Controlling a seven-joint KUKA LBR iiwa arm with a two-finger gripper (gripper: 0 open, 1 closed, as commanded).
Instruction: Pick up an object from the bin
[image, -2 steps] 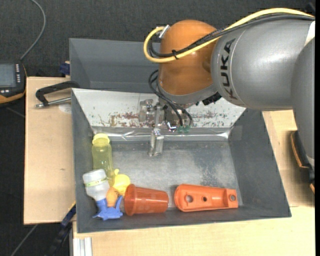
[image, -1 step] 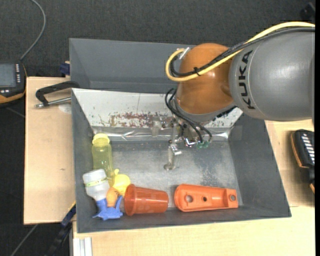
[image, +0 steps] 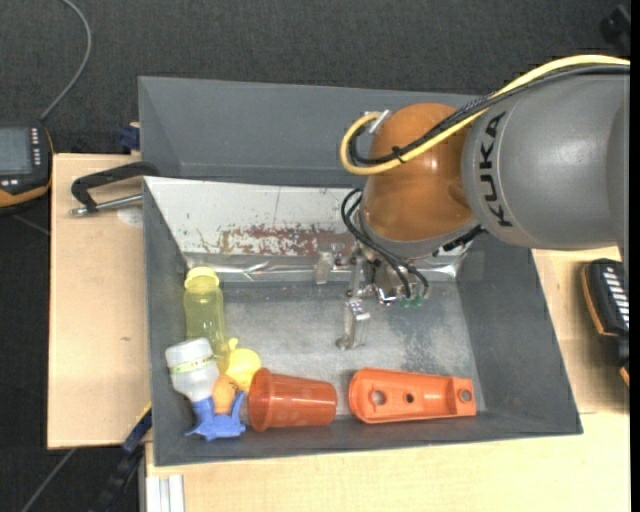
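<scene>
The grey arm (image: 560, 160) with its orange cover (image: 415, 180) looms closest, reaching in over the bin's right rim, a yellow cable (image: 520, 85) looped over its top. Below the cover the claw (image: 350, 335) hangs near the middle of the bin (image: 300, 110), over bare floor and not touching any object. Whether it is spread or pressed together I cannot tell, and I see nothing in it.

No object is picked out yet. The nearest candidates lie along the front wall. A flat orange bracket (image: 410, 395) with holes in it lies to the front right of the claw. A red-orange cup (image: 292, 402) lies on its side to the front left. Both are apart from the claw.

Past the cup, a small heap fills the front left corner: a yellow toy (image: 240, 365), a blue piece (image: 215, 425) and a white-capped bottle (image: 190, 365). A pale yellow-green bottle (image: 203, 310) lies along the left wall behind them.

The sloped walls probably let loose things slide to the low front edge, which would explain the row. Judging from that, the claw would have to move towards the front wall to take anything.

The bin's floor is dull speckled grey metal, and the back wall has reddish streaks (image: 270, 240). Dark carpet (image: 250, 40) lies beyond the bin.
</scene>
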